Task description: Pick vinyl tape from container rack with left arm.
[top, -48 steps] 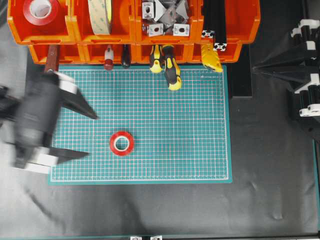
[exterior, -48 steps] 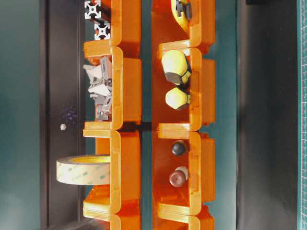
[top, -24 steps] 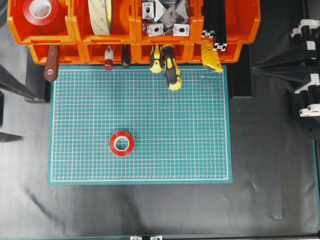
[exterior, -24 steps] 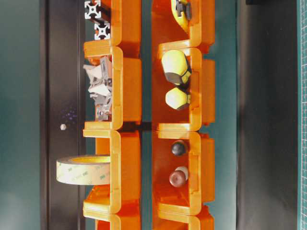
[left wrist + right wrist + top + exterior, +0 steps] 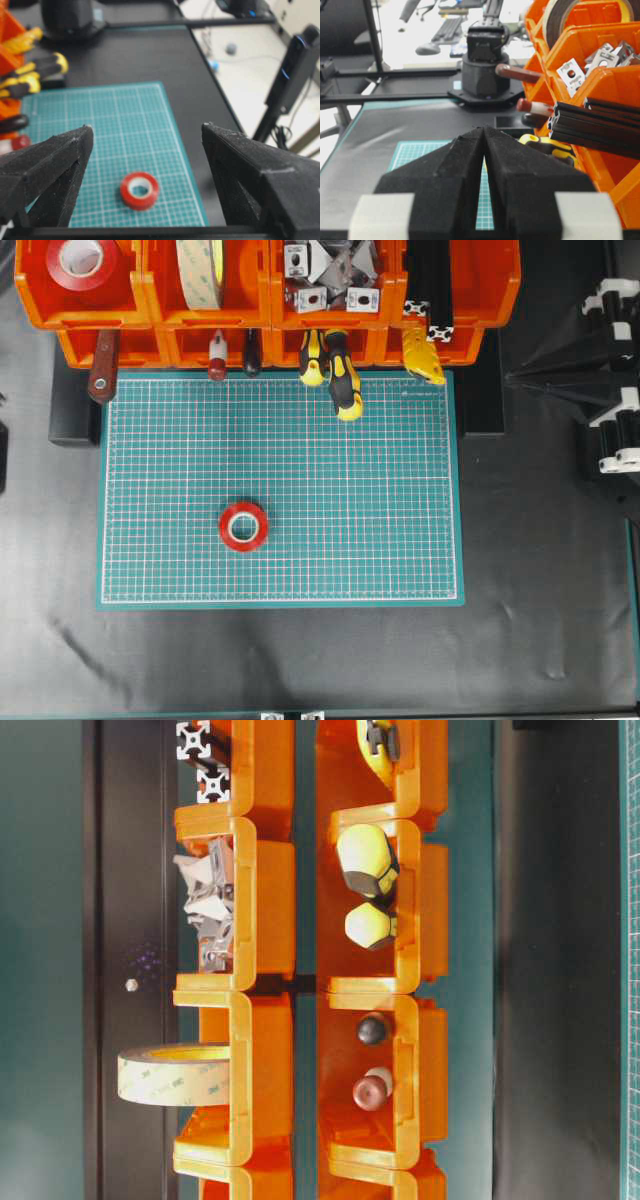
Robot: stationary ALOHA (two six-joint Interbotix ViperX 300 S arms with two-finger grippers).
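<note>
Black foam lines the left gripper (image 5: 145,135), whose jaws stand wide with nothing between them; ahead and below, a red vinyl tape (image 5: 139,190) lies flat on the green mat (image 5: 115,125). The right gripper (image 5: 484,131) has its jaws pressed together (empty). Beside them rises the container rack (image 5: 600,80), another red roll (image 5: 83,260) in its far corner bin.

Overhead looks down; table-level close on rack (image 5: 260,920)
</note>
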